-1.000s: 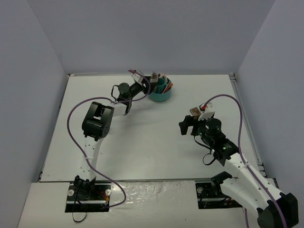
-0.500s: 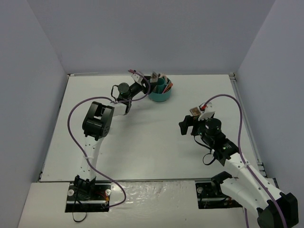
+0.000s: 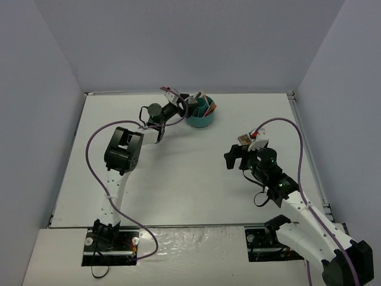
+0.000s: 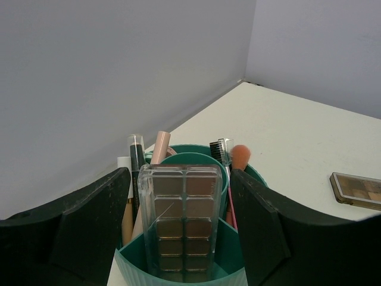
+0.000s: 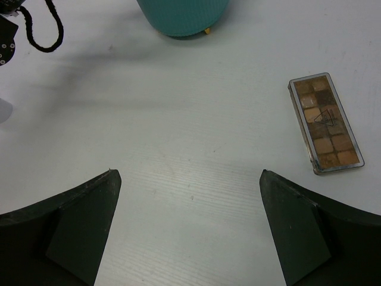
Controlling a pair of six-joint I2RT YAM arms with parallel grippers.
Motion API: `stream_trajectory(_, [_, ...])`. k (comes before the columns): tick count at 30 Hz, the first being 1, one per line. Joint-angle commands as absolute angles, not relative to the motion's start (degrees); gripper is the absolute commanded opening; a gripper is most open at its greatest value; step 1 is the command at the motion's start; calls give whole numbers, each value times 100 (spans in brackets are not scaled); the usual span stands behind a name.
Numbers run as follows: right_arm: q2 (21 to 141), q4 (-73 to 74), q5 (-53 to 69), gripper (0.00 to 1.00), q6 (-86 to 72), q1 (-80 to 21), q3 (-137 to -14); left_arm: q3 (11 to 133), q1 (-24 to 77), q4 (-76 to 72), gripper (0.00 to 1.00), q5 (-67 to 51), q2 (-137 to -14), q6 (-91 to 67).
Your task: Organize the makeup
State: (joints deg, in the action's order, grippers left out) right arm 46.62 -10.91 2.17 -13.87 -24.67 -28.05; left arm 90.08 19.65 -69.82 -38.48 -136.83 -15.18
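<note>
A clear-cased brown eyeshadow palette (image 4: 180, 221) stands upright in the near compartment of the teal cup (image 4: 233, 275). My left gripper (image 4: 180, 179) is open around it, with a narrow gap on each side. Behind the palette, the cup holds a dark stick (image 4: 136, 156), a pink stick (image 4: 159, 146), a comb brush (image 4: 221, 150) and an orange-tipped brush (image 4: 240, 156). A second palette (image 5: 325, 123) lies flat on the table. My right gripper (image 5: 189, 173) hangs open above bare table to its left, holding nothing. From above, the left gripper (image 3: 189, 105) is at the cup (image 3: 200, 121).
The second palette (image 3: 243, 140) lies just beside my right gripper (image 3: 235, 156), mid-right on the white table (image 3: 178, 173). Grey walls close in the left, back and right sides. The left arm's purple cable (image 3: 89, 155) loops over the left of the table.
The left gripper's jaws have spread over the cup, letting go of the palette, which now sits lower in it. The right arm has not moved.
</note>
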Motion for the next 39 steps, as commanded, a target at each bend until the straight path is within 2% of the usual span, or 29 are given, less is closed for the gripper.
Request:
stream_trajectory(1, [4709,-1450,154,100,-1345,-2417,-2903,9236,1907,-7722,66,-3997,-13380,-1579])
stream_trajectory(6, [4733,-1385,81,100,-1402,-2417,-2980,8847,1907,-7798,67,-3844,-12868,-1608])
stream_trajectory(18, [5192,-575,-520,100,-1681,-2343,-3719,7387,1919,-6914,81,-2895,-10929,-1748])
stream_trajectory(21, [5660,-27,-822,100,-1791,-2200,-4150,6976,1976,-6148,86,-2469,-10320,-1984])
stream_trajectory(23, [5954,295,-740,100,-1791,-2029,-4352,6612,2045,-5043,93,-2155,-9586,-2021])
stream_trajectory(26, [6672,531,-140,100,-1769,-1492,-4647,6500,2198,-3432,97,-1664,-8828,-1975])
stream_trajectory(28, [7053,578,282,100,-1742,-1187,-4856,6552,2412,-1942,97,-1158,-8262,-1944])
stream_trajectory(29, [7207,580,373,100,-1711,-1074,-4869,6579,2425,-1848,97,-1126,-8117,-1942])
stream_trajectory(34, [8278,580,557,100,-1319,-594,-5326,6672,2757,545,97,-227,-7359,-2476])
stream_trajectory(36, [8618,574,622,100,-1155,-502,-5504,6677,2866,973,97,109,-7201,-2741])
stream_trajectory(39, [9163,576,504,100,-873,-427,-5814,6499,2883,1257,97,11,-6912,-2856])
